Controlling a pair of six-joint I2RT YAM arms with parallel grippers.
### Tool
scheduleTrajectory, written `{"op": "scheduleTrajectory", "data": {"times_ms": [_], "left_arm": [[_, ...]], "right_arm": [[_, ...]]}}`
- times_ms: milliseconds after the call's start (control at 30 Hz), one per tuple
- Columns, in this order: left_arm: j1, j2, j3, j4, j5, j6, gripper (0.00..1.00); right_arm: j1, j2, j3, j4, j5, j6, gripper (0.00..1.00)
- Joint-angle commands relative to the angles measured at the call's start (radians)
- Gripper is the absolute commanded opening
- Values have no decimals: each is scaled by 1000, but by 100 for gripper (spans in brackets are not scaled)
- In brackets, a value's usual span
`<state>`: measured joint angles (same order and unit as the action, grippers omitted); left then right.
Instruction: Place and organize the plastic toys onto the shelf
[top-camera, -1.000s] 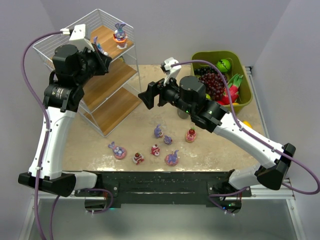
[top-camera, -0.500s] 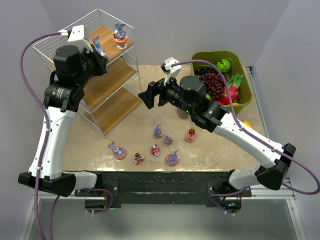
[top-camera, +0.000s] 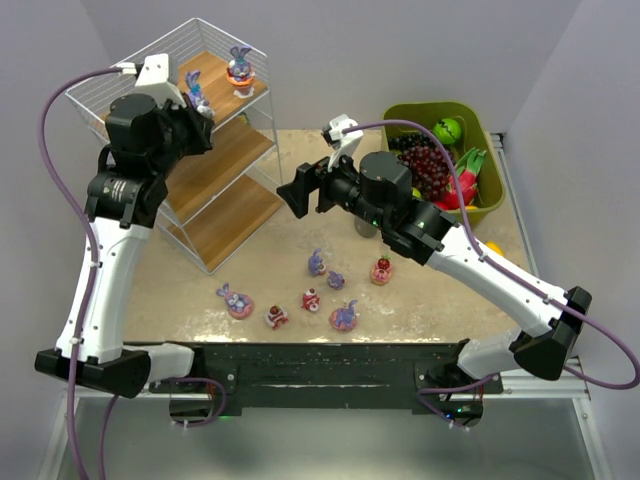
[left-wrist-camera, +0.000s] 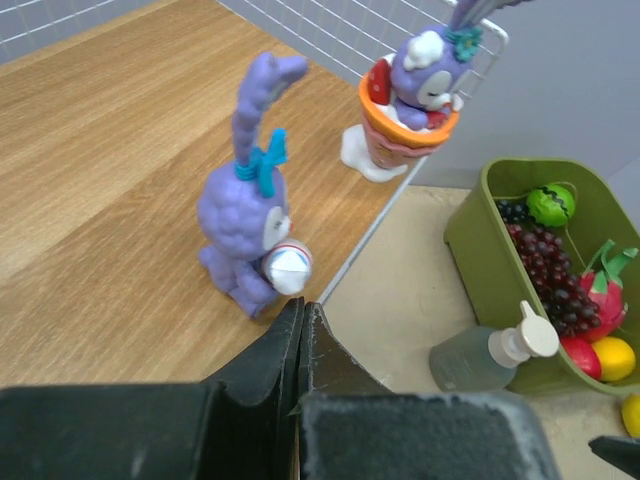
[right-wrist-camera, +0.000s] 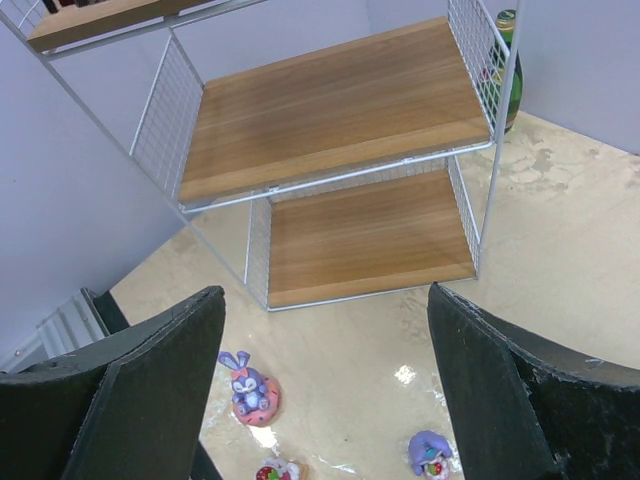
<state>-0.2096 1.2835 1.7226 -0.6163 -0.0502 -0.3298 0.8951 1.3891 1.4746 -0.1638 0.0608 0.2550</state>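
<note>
The shelf stands at the far left, a white wire rack with wooden boards. On its top board stand two of the plastic toys: a purple bunny and a bunny in an orange cup. My left gripper is shut and empty, its tips just short of the purple bunny. Several more toys lie on the table, among them a bunny on a pink base and a red-and-white piece. My right gripper hangs open above the table, facing the shelf's lower boards.
An olive-green bin at the back right holds grapes, a green fruit and a dragon fruit. A clear pump bottle stands beside the bin. The shelf's wire sides enclose each board.
The left arm has shifted slightly back and to the left at the top board, still shut. The right arm and the toys on the table have not moved.
</note>
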Motion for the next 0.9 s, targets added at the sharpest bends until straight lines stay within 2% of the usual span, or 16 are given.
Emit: {"op": "scheduleTrajectory", "data": {"times_ms": [0, 267, 333, 367, 400, 433, 467, 533, 567, 633, 667, 767, 867], "left_arm": [[6, -45, -11, 53, 154, 40, 0], [6, -162, -98, 179, 383, 132, 0], [4, -187, -132, 213, 438, 137, 4], [4, -205, -142, 216, 456, 143, 8], [4, -213, -161, 217, 496, 149, 18], [4, -220, -173, 214, 512, 153, 25], [4, -237, -188, 211, 527, 158, 39], [4, -262, -250, 214, 558, 155, 52], [4, -288, -273, 214, 559, 150, 65], [4, -314, -333, 204, 550, 134, 75], [4, -337, -346, 195, 547, 127, 87], [4, -378, -400, 132, 483, 104, 94], [4, -407, -449, 78, 440, 69, 97]], "right_arm": [[-5, -28, 6, 29, 5, 12, 85], [-7, -44, -8, 10, 16, 39, 85], [-7, -47, -8, -14, 37, 50, 85], [-7, -45, -5, -25, 46, 62, 86], [-8, -44, -2, -60, 63, 69, 86], [-7, -38, 0, -80, 68, 75, 86], [-7, -32, 3, -101, 73, 87, 86], [-7, -24, 3, -166, 97, 108, 86], [-7, -18, -5, -187, 105, 125, 86], [-7, -10, -13, -252, 129, 144, 86], [-7, -3, -20, -272, 132, 157, 87], [-7, 22, -36, -354, 136, 168, 88], [-8, 45, -48, -414, 140, 179, 93]]}}
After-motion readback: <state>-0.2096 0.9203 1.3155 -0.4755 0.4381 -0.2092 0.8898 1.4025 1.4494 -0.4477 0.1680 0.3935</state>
